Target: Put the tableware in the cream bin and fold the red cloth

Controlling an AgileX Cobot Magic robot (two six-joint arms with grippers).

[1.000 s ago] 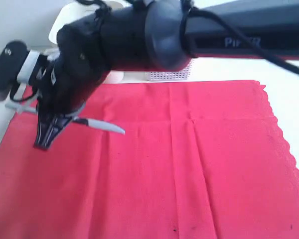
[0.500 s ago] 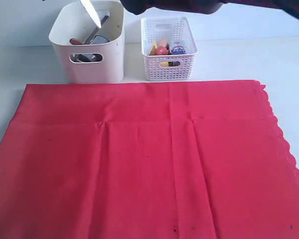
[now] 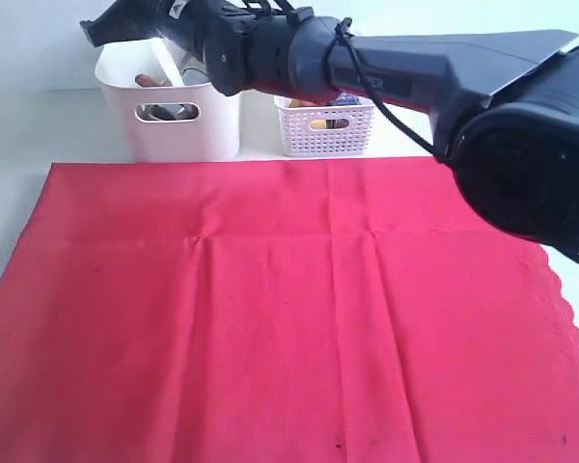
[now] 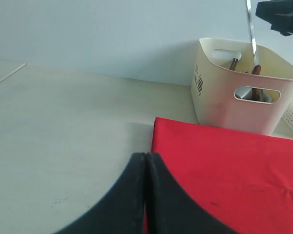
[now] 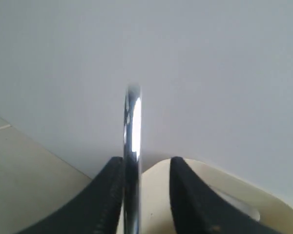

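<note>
The red cloth [image 3: 289,309] lies spread flat, with creases near its middle and its scalloped edge on the right. Behind its left corner stands the cream bin [image 3: 164,130], holding a brown wooden spoon [image 4: 256,70] and steel tableware that shows through the handle hole [image 4: 256,95]. My right arm [image 3: 299,53] reaches across above the bin. My right gripper [image 5: 146,161] is open, and the steel table knife [image 5: 132,146] stands upright against one finger with a gap to the other. The knife [image 4: 250,29] hangs blade-down over the bin. My left gripper [image 4: 145,156] is shut and empty, at the cloth's near-left edge.
A white lattice basket [image 3: 328,135] with food items stands right of the cream bin, partly behind my right arm. Bare pale table [image 4: 63,136] lies left of the cloth. A wall rises close behind both bins.
My right arm carried the knife from above the cloth's left part up and back to above the cream bin, where it now hangs.
</note>
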